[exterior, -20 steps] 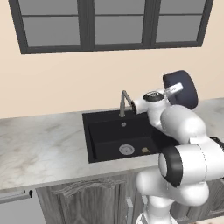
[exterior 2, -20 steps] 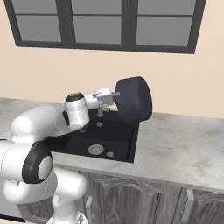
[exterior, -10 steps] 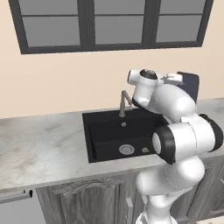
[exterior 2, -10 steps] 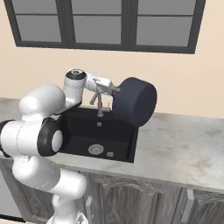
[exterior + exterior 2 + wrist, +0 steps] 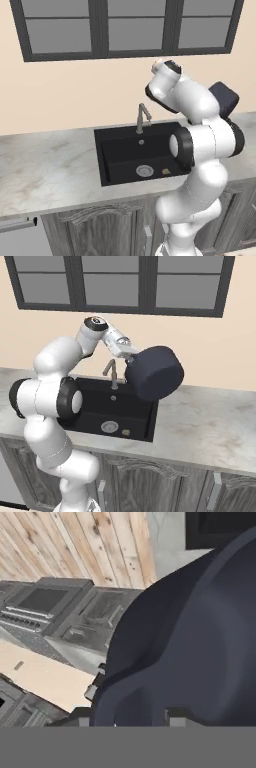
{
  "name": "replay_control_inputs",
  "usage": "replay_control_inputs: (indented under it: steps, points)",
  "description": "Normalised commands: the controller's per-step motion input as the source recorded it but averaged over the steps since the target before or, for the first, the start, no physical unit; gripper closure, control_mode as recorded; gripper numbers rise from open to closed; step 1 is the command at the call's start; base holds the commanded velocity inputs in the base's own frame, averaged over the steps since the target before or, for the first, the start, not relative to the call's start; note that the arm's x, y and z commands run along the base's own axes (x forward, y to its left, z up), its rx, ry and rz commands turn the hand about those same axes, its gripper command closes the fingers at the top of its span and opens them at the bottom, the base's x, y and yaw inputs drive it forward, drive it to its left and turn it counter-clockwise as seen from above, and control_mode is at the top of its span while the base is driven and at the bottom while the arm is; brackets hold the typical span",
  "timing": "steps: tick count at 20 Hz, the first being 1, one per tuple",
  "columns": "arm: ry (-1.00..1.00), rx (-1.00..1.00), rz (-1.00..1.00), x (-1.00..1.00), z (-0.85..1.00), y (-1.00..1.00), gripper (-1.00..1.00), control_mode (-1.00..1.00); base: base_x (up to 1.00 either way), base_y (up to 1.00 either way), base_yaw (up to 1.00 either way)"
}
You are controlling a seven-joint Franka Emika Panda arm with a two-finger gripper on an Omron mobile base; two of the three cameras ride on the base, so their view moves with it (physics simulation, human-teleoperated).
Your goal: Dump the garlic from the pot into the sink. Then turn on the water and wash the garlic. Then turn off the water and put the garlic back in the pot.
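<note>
The dark navy pot hangs tipped on its side in the air over the right rim of the black sink, above the counter. My gripper is shut on the pot's edge. In the left base view the pot peeks out behind my arm. In the hand view the pot looms large right in front of my gripper. The small tan garlic lies on the floor of the sink, just right of the steel drain; it is seen again as garlic near the front wall.
A slim grey faucet stands at the back rim of the sink, close to my forearm. Marble counter stretches to both sides. A dark-framed cabinet with glass doors sits on the wall above. Cabinet doors run below.
My arm has swung up from a low fold to a tall upright pose. The pot has stayed at about the same spot, shifting slightly to the right.
</note>
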Motion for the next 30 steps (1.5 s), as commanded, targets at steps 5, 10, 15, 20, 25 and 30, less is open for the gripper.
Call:
replay_control_inputs:
  steps: [5,10,15,20,25,30]
  points:
    - [-0.45,0.11,-0.22,-0.50,0.00,-0.04,1.00,-1.00,0.00,0.00,0.00]
    - [-0.47,0.02,-0.01,-0.60,0.00,-0.04,1.00,-1.00,0.00,0.00,0.00]
    - [-0.32,0.07,0.00,-0.23,0.00,-0.18,1.00,-1.00,0.00,0.00,0.00]
    - [-0.26,0.13,0.00,-0.02,0.00,-0.25,1.00,-1.00,0.00,0.00,0.00]
    - [-0.18,0.11,0.00,0.00,0.00,-0.28,1.00,-1.00,0.00,0.00,0.00]
    - [-0.13,0.04,0.00,0.00,-0.02,-0.25,1.00,-1.00,0.00,0.00,0.00]
